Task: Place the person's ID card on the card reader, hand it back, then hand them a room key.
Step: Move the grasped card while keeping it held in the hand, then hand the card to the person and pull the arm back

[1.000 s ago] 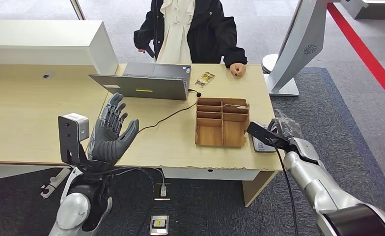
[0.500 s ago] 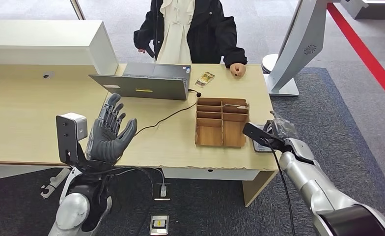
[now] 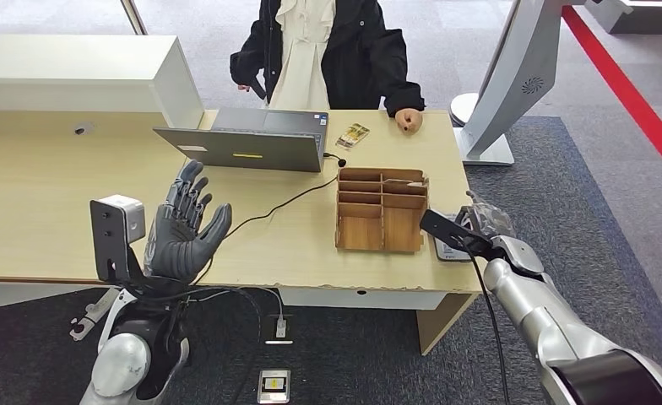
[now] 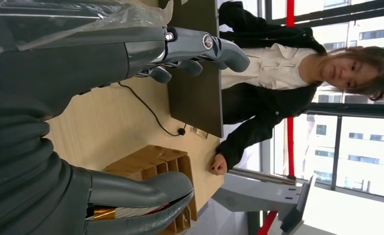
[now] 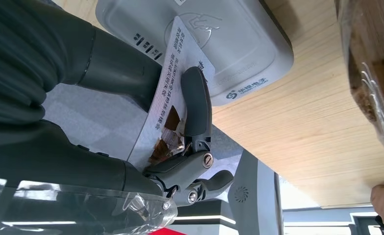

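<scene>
The right hand (image 5: 180, 127) pinches the ID card (image 5: 168, 98) over the card reader (image 5: 204, 44), likely the scanning step; next, lay it flat, while the left hand (image 3: 182, 228) stays spread, holding nothing.

- The left robot hand (image 3: 184, 228) is raised at about 8 o'clock in the head view, palm facing the camera, fingers spread and pointing up toward 12 o'clock; it holds nothing.
- Its silver left arm rises from the bottom edge, a grey camera box fixed beside the wrist.
- The right robot hand (image 3: 480, 224) sits at about 4 o'clock, silver forearm running in from the lower right corner.
- In the right wrist view, this right robot hand (image 5: 180, 117) pinches the ID card (image 5: 168, 105) between thumb and a finger.
</scene>
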`<act>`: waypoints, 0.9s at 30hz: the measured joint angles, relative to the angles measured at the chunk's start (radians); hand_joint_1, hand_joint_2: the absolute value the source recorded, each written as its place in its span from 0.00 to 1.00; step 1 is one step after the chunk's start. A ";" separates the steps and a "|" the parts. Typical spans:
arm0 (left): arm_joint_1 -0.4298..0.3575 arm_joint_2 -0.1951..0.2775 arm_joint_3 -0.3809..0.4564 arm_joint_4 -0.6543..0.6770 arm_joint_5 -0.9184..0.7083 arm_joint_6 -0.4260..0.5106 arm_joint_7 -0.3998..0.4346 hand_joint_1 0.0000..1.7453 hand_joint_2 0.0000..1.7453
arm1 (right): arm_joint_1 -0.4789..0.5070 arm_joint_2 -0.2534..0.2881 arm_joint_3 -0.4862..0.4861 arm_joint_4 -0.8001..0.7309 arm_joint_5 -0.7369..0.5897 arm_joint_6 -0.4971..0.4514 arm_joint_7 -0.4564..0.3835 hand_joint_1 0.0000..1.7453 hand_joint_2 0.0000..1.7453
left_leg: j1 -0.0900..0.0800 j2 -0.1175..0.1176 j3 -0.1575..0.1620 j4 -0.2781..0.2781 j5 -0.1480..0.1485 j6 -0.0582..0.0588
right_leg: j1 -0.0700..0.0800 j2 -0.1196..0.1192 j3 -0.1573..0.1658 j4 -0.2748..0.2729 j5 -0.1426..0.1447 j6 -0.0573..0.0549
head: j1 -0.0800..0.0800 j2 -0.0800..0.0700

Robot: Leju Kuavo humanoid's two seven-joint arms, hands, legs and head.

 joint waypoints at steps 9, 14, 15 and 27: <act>-0.003 0.007 0.000 0.000 0.004 -0.027 -0.017 0.00 1.00 | -0.022 -0.001 -0.007 -0.013 -0.056 -0.018 -0.043 1.00 1.00 | 0.000 0.001 0.000 0.000 0.000 0.000 | 0.000 0.000 -0.001 0.000 0.001 0.000 | 0.000 0.000; -0.018 0.005 -0.003 0.006 0.008 -0.034 -0.033 0.00 1.00 | -0.109 -0.008 -0.018 -0.036 -0.108 0.000 -0.064 1.00 1.00 | 0.000 0.001 0.000 0.000 0.001 0.001 | 0.000 0.001 -0.001 0.000 0.001 0.000 | 0.000 0.000; -0.020 0.003 -0.006 0.008 0.008 -0.034 -0.034 0.00 1.00 | -0.131 -0.010 -0.019 -0.040 -0.109 0.005 -0.064 1.00 1.00 | 0.000 0.001 0.000 0.000 0.001 0.001 | 0.000 0.001 -0.001 0.000 0.001 0.000 | 0.000 0.000; -0.064 -0.042 -0.016 0.059 0.013 -0.099 -0.074 0.00 1.00 | -0.348 0.002 -0.012 -0.048 -0.033 0.040 -0.072 1.00 1.00 | 0.000 0.001 -0.001 0.000 0.001 0.001 | 0.000 0.001 -0.002 0.000 0.002 0.000 | 0.000 0.000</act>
